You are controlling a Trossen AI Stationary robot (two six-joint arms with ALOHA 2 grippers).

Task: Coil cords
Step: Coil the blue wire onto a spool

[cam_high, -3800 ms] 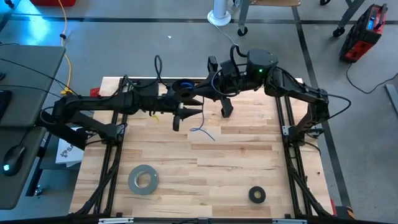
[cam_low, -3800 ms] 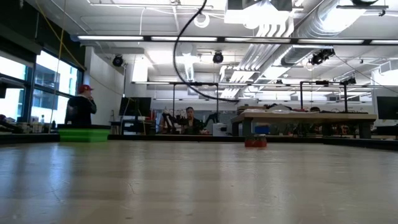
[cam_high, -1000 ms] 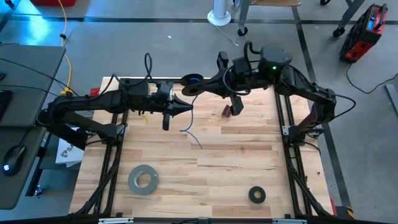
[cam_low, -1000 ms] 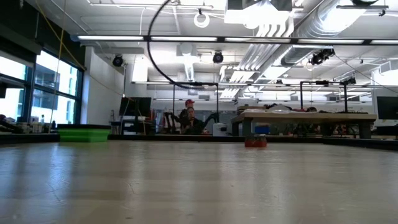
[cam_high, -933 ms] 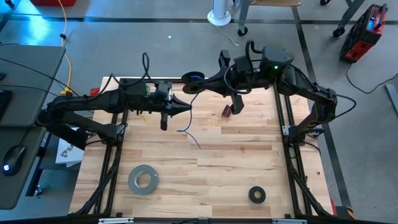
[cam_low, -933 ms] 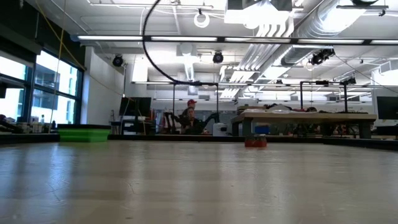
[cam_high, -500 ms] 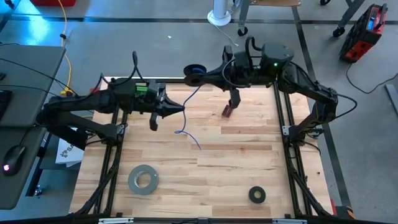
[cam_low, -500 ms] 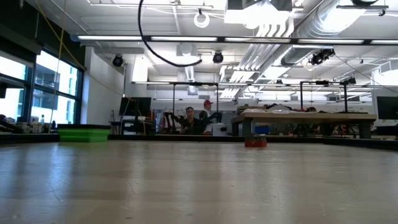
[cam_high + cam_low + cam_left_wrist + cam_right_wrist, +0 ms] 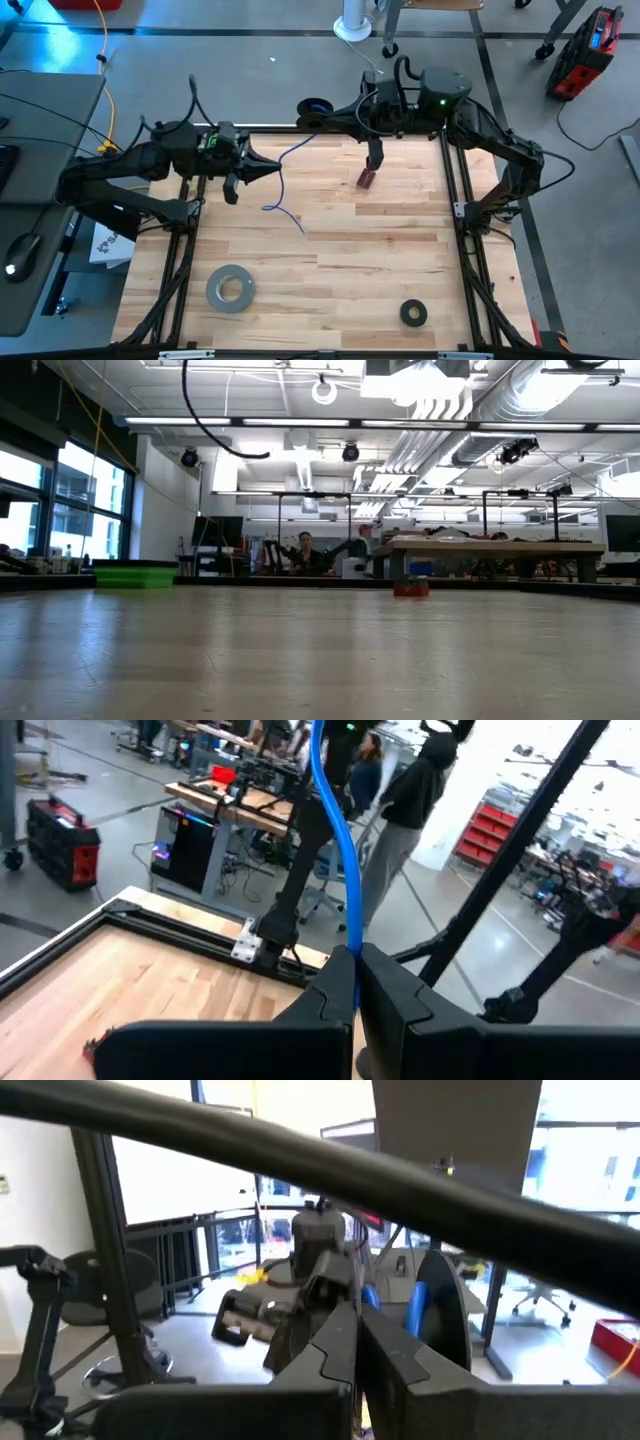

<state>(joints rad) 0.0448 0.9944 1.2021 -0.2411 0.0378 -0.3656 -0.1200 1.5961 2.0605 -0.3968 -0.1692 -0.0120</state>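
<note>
The left gripper (image 9: pixel 272 170) has drawn back leftward, jaws clenched on the thin blue cable (image 9: pixel 290 158). It runs taut from them to the right gripper (image 9: pixel 312 108), jaws grasping its coiled end; the loose tail dangles towards the table (image 9: pixel 380 260).

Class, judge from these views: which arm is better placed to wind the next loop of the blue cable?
Probably the left. Its hand pinches the blue cable mid-length with the loose tail below, while the right hand holds the coiled end at the table's far edge.
</note>
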